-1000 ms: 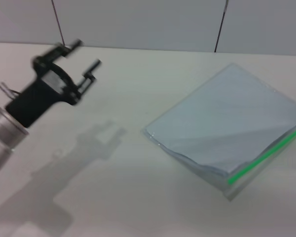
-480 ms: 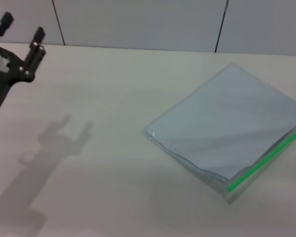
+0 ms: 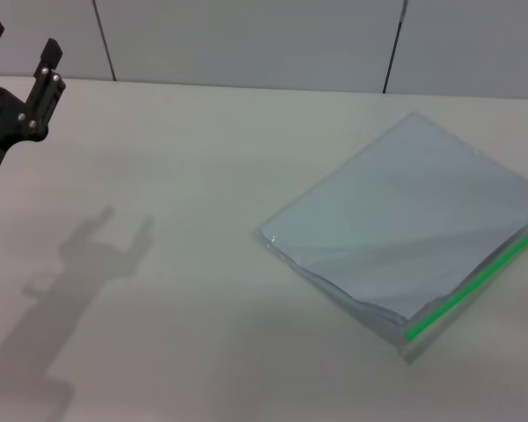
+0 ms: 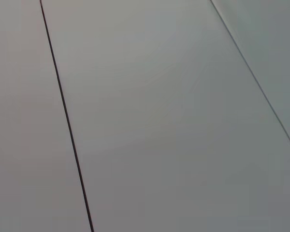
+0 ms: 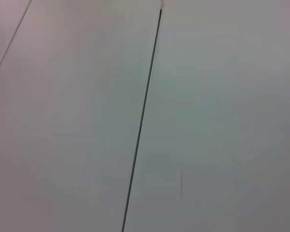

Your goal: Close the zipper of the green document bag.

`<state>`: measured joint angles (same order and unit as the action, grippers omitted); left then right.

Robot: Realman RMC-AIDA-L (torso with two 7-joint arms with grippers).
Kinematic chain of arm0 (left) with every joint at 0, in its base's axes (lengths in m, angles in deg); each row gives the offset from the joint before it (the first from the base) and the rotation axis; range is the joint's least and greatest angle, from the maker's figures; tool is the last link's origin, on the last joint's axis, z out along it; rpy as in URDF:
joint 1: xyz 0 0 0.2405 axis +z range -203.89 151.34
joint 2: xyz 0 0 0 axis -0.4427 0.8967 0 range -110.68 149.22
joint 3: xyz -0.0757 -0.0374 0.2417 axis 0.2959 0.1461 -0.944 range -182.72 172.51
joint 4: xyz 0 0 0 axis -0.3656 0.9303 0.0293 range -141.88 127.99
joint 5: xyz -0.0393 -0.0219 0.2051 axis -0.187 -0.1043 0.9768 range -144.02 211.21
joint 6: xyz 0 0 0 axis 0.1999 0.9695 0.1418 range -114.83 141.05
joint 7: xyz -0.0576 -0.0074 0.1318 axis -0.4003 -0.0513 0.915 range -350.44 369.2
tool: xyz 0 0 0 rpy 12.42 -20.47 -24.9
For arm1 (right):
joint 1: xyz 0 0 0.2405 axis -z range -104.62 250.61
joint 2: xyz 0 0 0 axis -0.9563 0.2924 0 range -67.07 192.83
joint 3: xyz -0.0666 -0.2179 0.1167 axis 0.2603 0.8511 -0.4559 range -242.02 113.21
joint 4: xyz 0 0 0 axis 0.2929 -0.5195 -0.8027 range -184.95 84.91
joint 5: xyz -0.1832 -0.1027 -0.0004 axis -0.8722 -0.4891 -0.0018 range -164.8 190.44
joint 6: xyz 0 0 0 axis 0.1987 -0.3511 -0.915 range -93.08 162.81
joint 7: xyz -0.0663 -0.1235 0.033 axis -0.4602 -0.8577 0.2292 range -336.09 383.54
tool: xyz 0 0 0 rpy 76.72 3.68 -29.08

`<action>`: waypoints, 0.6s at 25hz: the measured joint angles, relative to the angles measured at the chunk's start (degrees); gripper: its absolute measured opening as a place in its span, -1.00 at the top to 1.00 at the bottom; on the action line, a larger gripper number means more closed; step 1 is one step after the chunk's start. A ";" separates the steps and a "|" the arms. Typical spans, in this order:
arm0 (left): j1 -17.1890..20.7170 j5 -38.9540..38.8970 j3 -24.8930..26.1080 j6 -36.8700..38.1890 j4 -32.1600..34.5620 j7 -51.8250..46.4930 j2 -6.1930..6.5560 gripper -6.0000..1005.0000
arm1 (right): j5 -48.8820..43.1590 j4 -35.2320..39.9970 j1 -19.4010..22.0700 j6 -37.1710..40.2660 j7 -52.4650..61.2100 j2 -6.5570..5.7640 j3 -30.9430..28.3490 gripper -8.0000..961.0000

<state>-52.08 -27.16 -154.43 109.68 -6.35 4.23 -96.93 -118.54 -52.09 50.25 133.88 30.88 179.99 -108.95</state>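
The green document bag (image 3: 405, 220) lies flat on the white table at the right of the head view, a translucent pale blue pouch turned at an angle. Its bright green zipper (image 3: 475, 280) runs along the near right edge and passes out of the view's right side; no slider shows. My left gripper (image 3: 19, 42) hangs at the far upper left, well away from the bag, open with nothing between its fingers. The right gripper is out of view. Both wrist views show only pale panels with dark seams.
The white table (image 3: 185, 220) stretches between the left gripper and the bag. A panelled wall (image 3: 246, 40) with dark seams rises behind the table's far edge. The arm's shadow (image 3: 79, 272) falls on the table at the left.
My left gripper has pulled back to the left and up, from over the table's left part to the view's far upper left corner. The bag has not moved.
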 joint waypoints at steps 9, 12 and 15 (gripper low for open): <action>0.90 -2.33 1.99 1.71 0.10 -0.78 -0.08 -0.25 | 0.04 -1.72 0.20 0.09 1.23 -0.09 1.47 -0.83; 1.24 -2.35 2.02 2.50 0.11 -0.84 -0.09 -0.25 | 0.00 -1.82 0.24 0.60 2.02 -0.16 1.50 -0.83; 1.10 -2.30 1.83 2.60 0.15 -1.07 -0.09 -0.25 | 0.09 -1.36 0.30 2.15 2.92 -0.17 1.49 -0.83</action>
<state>-50.98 -29.46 -152.60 112.28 -6.20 3.16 -97.01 -118.46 -53.45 50.55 136.03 33.80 179.81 -107.46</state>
